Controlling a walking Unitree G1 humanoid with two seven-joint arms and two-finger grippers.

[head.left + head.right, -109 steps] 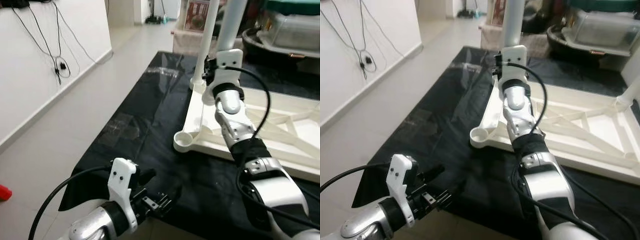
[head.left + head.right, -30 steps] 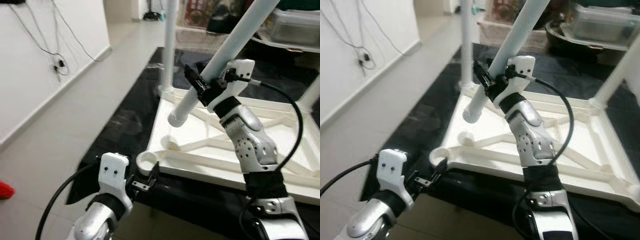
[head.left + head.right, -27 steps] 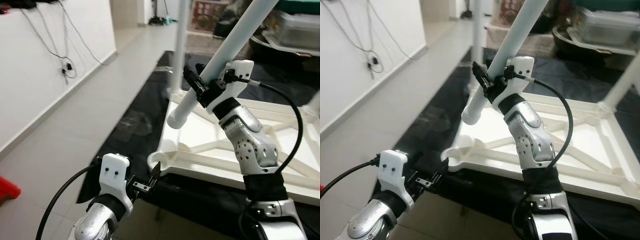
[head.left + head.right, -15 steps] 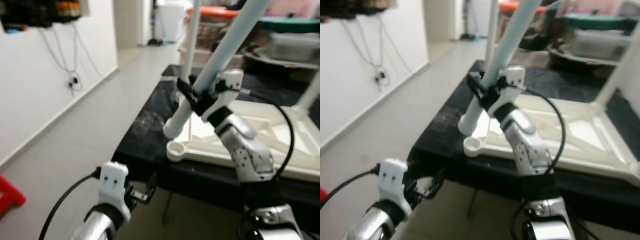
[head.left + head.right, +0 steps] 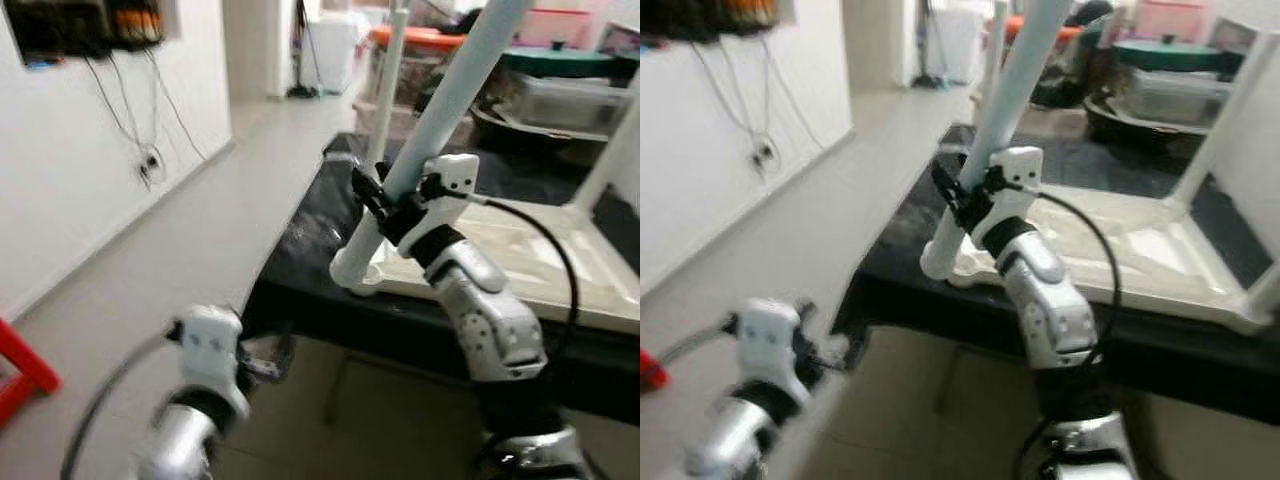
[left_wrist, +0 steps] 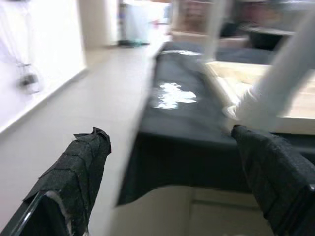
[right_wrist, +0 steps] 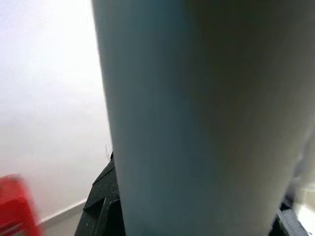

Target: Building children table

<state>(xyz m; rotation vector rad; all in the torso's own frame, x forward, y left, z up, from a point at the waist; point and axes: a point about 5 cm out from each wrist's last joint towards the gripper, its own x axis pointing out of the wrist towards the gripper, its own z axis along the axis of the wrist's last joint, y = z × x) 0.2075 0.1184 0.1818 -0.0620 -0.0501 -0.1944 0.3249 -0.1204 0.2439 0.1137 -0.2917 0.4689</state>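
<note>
The right end effector (image 5: 385,205) grasps the white table leg (image 5: 440,105), whose foot has come down to the corner socket (image 5: 362,283) of the upturned tabletop (image 5: 520,250) on the counter (image 5: 300,290) (probably not seated yet); the left end effector (image 6: 167,172) hangs open.

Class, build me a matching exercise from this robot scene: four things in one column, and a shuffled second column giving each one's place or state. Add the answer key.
Things
1. right gripper
2. left gripper
3. table leg
4. tabletop

Places or states
A. lies upside down on the black cover
B. open, holding nothing
C. tilted, lower end near the tabletop's corner
D. clamped on the leg

Pairs: 1-D, 2-B, 3-C, 4-A
</note>
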